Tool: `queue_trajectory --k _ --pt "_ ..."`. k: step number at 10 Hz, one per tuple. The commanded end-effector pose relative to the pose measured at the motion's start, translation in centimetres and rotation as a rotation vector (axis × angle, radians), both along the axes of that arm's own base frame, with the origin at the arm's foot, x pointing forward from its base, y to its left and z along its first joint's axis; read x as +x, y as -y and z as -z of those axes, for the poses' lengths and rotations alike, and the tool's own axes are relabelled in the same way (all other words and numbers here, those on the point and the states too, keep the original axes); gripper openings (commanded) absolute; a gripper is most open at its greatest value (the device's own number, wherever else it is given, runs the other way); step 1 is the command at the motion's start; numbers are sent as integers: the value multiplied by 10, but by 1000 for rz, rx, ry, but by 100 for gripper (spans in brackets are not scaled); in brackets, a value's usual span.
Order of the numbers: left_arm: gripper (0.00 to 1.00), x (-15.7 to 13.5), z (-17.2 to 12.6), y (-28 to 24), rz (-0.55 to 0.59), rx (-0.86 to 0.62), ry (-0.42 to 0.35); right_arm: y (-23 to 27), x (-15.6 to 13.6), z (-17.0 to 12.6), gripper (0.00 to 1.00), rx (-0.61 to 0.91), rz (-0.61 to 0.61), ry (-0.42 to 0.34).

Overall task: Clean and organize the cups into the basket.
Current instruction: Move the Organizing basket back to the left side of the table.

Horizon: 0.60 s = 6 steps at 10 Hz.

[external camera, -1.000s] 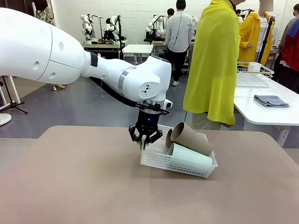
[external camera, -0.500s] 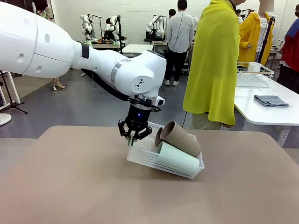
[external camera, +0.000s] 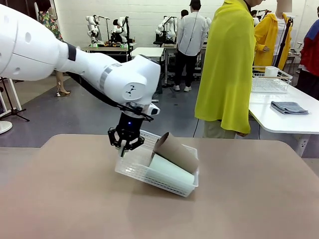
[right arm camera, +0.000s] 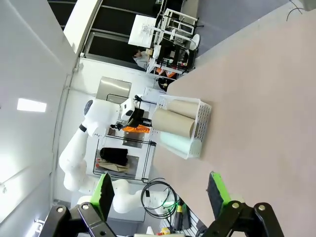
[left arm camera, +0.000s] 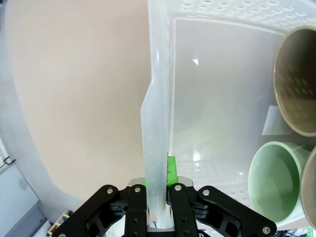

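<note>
The left claw (external camera: 126, 145) is clenched on the basket (external camera: 149, 175) rim, tipping that end up off the worktop (external camera: 75, 199), likely to reposition it. Cups (external camera: 175, 153) lie inside; the right claw (right arm camera: 160, 190) hangs released, well apart.

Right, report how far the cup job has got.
Done: the mint cup and brown cups lie in the basket. In hand: the left hand is shut on the basket's rim, its near end lifted. Left: setting it down. The right hand is open.

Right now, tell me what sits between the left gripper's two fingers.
The left wrist view shows the basket's thin side wall pinched between the left gripper's green pads, nothing else.
</note>
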<state>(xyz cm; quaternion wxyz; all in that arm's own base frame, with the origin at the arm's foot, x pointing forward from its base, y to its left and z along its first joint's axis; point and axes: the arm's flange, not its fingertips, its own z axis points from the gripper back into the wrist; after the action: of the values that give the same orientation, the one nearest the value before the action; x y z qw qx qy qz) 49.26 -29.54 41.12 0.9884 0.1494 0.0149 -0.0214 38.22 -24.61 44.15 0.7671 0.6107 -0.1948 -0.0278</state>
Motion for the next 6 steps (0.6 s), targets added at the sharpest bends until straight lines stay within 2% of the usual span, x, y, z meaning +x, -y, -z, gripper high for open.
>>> queue_trajectory --k 1,3,5,6 --pt "6 -11 0 -47 -27 -15 46 -2 0 -1 100 25 0 4" --pt "6 -13 0 -91 -74 -28 55 -2 0 -1 100 25 0 4" --pt "6 -11 1 -120 -143 -18 31 -2 0 -1 100 25 0 4" --pt "6 -4 -1 -93 -99 -10 44 -2 0 -1 100 25 0 4"
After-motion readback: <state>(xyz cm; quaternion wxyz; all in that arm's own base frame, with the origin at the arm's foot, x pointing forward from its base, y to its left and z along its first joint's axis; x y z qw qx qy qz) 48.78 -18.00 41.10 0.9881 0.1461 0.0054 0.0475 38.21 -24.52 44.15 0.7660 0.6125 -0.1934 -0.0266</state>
